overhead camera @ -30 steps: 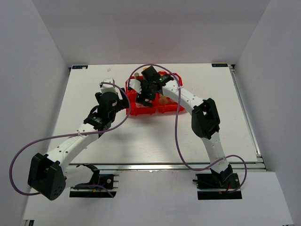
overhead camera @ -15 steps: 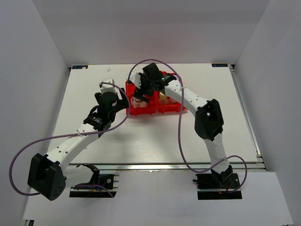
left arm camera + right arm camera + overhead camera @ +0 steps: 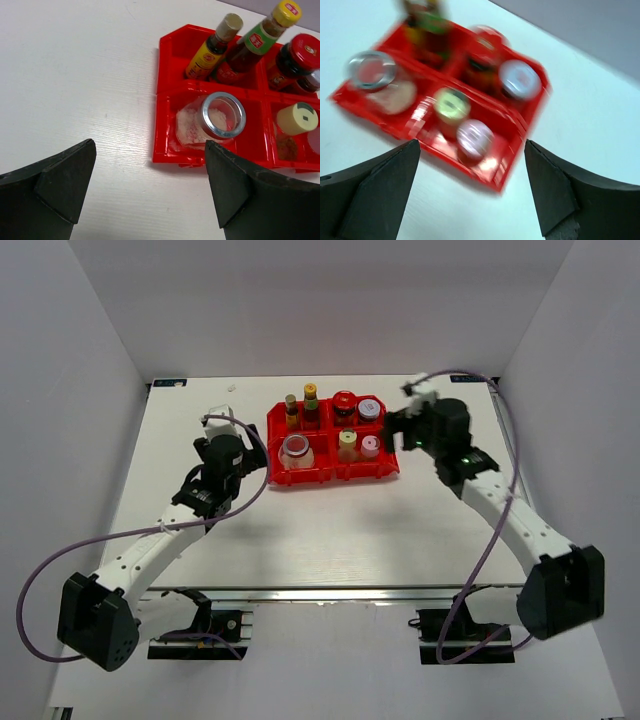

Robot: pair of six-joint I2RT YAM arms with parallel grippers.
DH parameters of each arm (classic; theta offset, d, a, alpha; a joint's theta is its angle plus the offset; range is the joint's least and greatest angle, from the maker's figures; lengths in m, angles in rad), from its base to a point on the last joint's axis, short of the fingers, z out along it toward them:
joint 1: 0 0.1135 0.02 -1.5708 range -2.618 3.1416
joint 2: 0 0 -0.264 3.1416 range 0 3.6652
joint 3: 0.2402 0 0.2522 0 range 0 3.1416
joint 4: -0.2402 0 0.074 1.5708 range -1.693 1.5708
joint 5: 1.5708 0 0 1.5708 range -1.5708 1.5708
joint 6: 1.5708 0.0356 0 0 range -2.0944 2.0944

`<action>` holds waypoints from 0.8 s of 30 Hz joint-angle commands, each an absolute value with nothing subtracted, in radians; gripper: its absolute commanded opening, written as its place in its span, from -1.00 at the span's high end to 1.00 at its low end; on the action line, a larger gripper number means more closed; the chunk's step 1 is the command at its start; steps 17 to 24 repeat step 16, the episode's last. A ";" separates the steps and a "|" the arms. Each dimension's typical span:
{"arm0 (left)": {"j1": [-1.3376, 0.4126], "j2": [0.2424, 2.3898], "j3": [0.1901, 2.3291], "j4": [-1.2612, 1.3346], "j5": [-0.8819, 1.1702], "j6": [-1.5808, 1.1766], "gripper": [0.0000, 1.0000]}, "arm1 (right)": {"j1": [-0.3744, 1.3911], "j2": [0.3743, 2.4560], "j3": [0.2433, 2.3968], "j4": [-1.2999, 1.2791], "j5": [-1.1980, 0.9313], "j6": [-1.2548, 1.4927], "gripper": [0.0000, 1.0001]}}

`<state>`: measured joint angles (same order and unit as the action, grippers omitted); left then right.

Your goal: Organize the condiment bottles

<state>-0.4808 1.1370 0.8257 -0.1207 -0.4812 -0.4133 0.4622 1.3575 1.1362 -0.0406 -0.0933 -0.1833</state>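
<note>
I see all seven condiment bottles (image 3: 347, 440) sitting in the red tray (image 3: 330, 476) at the far middle of the table (image 3: 300, 530). My left gripper (image 3: 148, 165) and right gripper (image 3: 471, 155) have their fingers spread wide and hold nothing. One hangs on each side of the tray.

Here's the red tray (image 3: 320, 478), four compartments in a two-by-two block, sitting flat toward the back of the white table (image 3: 330, 540), about midway across. From the left wrist its front wall (image 3: 161, 125) is sharp and glossy on the pale, faintly streaked tabletop (image 3: 75, 75). From the right wrist the tray (image 3: 506, 150) is smeared with blur. A metal rail (image 3: 350, 592) runs along the near edge. Back left there's a small white speck (image 3: 232, 388), possibly a scrap. Plain grey walls (image 3: 90, 360) close in.
</note>
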 commanded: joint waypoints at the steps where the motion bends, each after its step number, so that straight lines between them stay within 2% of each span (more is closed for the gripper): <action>1: -0.442 1.103 0.815 -0.129 -0.474 -0.445 -0.96 | 0.309 1.226 0.932 0.048 0.061 0.176 -0.79; 5: -0.342 1.078 0.782 -0.106 -0.420 -0.462 -0.96 | 0.193 1.074 0.784 -0.033 0.234 0.331 -0.79; 11: -0.262 1.032 0.759 -0.090 -0.385 -0.474 -0.96 | 0.184 0.896 0.690 -0.064 0.429 0.417 -0.79; 16: -0.258 1.015 0.758 -0.106 -0.396 -0.480 -0.96 | 0.184 0.824 0.649 -0.011 0.431 0.434 -0.79; 24: -0.258 1.015 0.758 -0.106 -0.396 -0.480 -0.96 | 0.184 0.824 0.649 -0.011 0.431 0.434 -0.79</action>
